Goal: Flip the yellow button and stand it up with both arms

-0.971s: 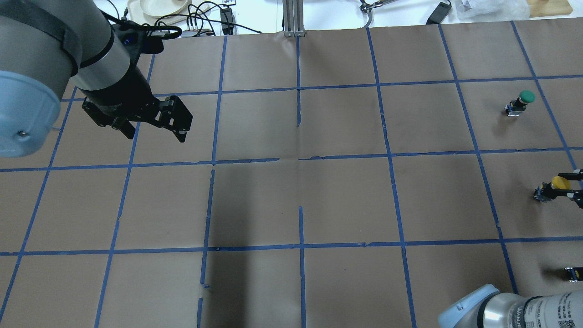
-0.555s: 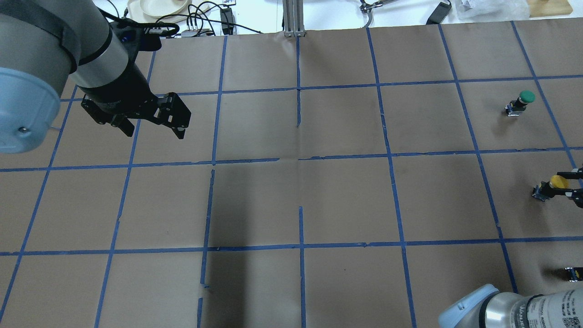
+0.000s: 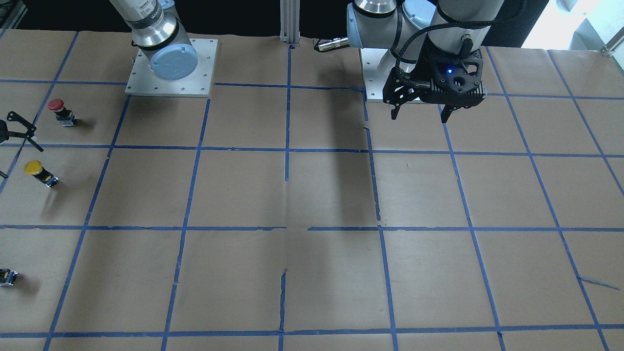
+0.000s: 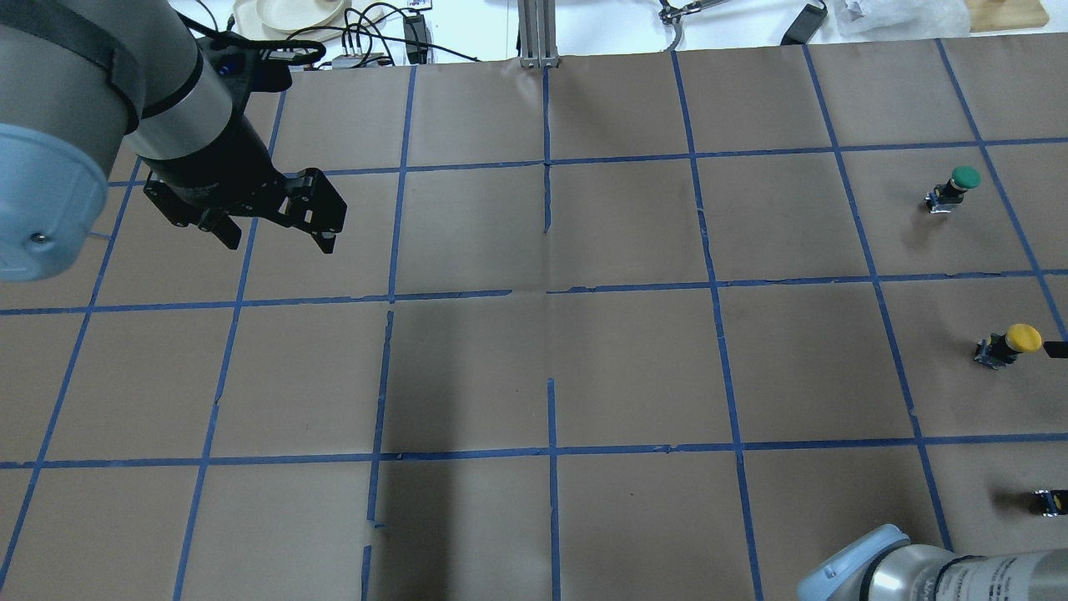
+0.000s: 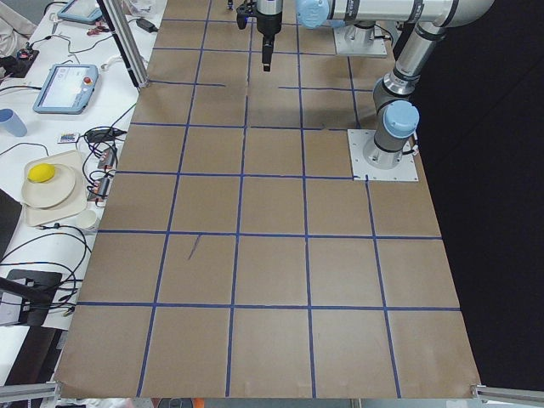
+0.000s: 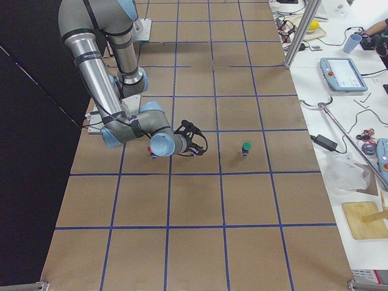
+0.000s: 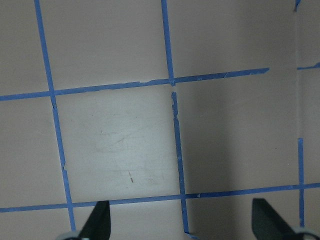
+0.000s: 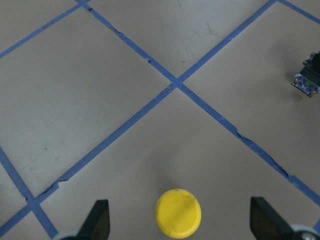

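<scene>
The yellow button (image 4: 1012, 343) stands upright, cap up, near the table's right edge; it also shows in the front view (image 3: 39, 171) and in the right wrist view (image 8: 178, 212). My right gripper (image 8: 179, 222) is open and above it, with a finger (image 8: 98, 220) on each side and not touching. In the overhead view only one fingertip (image 4: 1055, 348) shows at the frame's edge. My left gripper (image 4: 279, 240) is open and empty, hanging over the far left squares, far from the button; it also shows in the front view (image 3: 419, 118).
A green-capped button (image 4: 955, 188) stands further back on the right. A red-capped button (image 3: 61, 109) stands near the right arm's base. In the overhead view its cap is out of the frame. Blue tape lines grid the brown table (image 4: 551, 359).
My right gripper's fingers, which were closely on both sides of the yellow button, have drawn back towards the right edge, leaving it standing. My left gripper has drifted slightly back and left.
</scene>
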### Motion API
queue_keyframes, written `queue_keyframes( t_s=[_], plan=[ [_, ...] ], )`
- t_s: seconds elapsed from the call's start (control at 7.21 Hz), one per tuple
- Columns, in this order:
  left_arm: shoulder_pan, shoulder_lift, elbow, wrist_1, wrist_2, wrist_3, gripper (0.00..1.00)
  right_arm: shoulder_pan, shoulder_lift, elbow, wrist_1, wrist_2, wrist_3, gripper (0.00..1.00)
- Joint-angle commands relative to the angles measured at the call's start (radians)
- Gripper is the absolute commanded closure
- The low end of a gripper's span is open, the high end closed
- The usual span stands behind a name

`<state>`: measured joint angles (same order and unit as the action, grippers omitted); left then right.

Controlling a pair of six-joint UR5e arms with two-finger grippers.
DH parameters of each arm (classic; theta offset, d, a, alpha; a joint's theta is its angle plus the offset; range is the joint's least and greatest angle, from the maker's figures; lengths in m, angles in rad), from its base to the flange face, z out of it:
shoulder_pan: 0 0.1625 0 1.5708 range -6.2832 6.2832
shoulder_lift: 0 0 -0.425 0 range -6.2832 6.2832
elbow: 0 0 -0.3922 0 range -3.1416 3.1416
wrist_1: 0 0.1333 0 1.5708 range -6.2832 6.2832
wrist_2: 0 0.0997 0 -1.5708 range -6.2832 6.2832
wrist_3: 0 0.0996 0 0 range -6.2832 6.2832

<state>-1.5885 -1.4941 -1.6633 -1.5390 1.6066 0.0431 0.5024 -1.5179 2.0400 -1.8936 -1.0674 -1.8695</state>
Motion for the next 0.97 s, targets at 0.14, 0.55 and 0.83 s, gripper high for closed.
queue_keyframes(
  t_s=[0.14,0.55,0.83],
  plan=[
    [-0.004,-0.005,0.017,-0.010,-0.004,-0.037,0.00,0.186,-0.327,0.000,0.098,-0.137,0.631,0.00],
    [-0.004,-0.005,0.017,-0.010,-0.002,-0.037,0.00,0.373,-0.443,-0.052,0.215,-0.223,1.112,0.00],
    [-0.004,-0.003,0.019,-0.010,-0.002,-0.035,0.00,0.435,-0.439,-0.098,0.255,-0.223,1.258,0.00]
  ],
)
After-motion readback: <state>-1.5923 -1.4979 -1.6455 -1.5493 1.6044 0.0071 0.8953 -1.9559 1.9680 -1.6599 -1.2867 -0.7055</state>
